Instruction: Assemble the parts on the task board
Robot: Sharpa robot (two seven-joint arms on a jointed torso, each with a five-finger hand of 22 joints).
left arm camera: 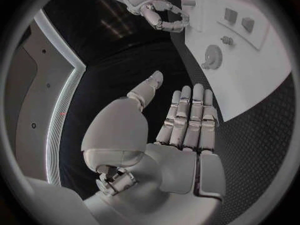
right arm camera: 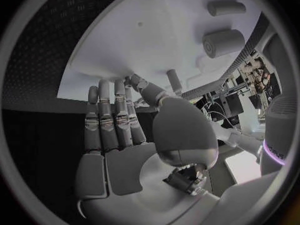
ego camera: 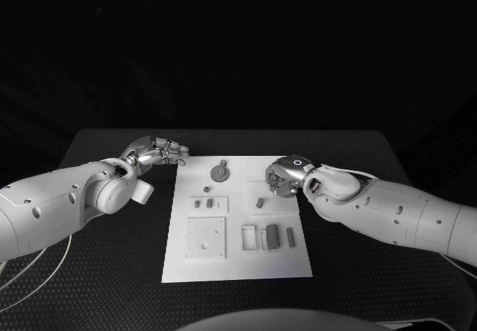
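No writing is readable on the task board [ego camera: 238, 265] (grey parts [ego camera: 272, 234] lie on it), and the left hand [left arm camera: 181, 122] and right hand [right arm camera: 119, 122] both hold nothing, fingers partly curled and close together.

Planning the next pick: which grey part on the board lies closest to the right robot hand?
The small slanted peg just below the right robot hand, on the task board. The gear and the block cluster lie farther off.

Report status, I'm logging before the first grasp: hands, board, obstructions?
Left hand partly open, off the board's left edge. Right hand partly open, over the task board. Parts lying untouched, gear included. Nothing in the way.
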